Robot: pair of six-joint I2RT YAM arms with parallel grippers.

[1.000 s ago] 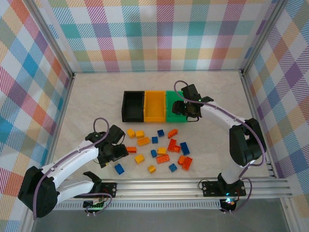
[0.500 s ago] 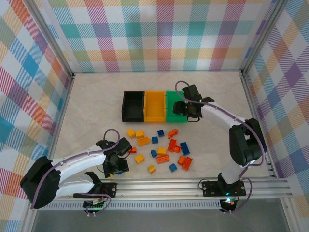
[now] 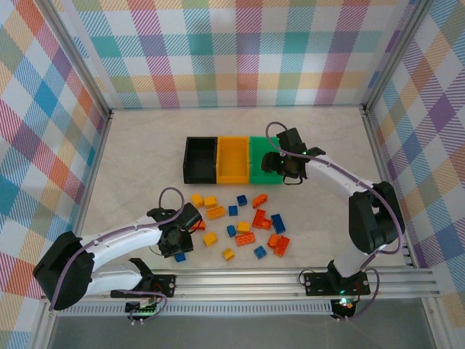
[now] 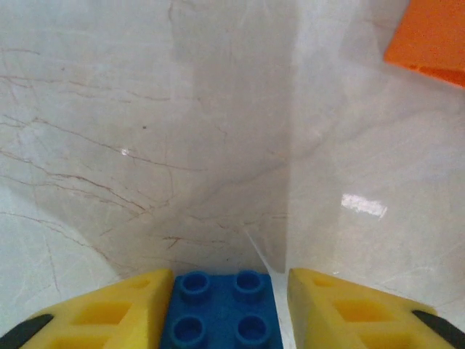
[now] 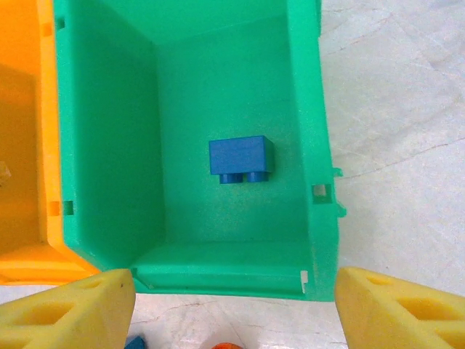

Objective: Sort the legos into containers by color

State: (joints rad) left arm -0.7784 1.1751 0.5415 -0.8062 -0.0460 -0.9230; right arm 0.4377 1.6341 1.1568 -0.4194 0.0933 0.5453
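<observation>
Blue brick (image 4: 221, 313) at the near left edge of the scatter, now bracketed by the left gripper (image 3: 176, 242). Over the past second the arm swung nearer from beside the pile and came down on the piece, drawing its fingers (image 4: 109, 313) from wide to narrow. One pad touches the brick and the other stands a sliver off; whether a grip is made cannot be told. Just beyond lies an orange brick (image 4: 432, 36). To the right the loose legos (image 3: 247, 222), yellow, orange and blue, spread over the marble table (image 3: 131, 160). Farther off, the right gripper (image 3: 285, 167) has stayed over the green bin (image 5: 320, 109), fingers wide and empty, with a second blue brick (image 5: 241, 158) on the bin floor beneath. The orange-yellow bin (image 3: 232, 161) and black bin (image 3: 200, 160) stand to the left of the green one. Blue appears bound for green, and most of the sorting looks still ahead.
</observation>
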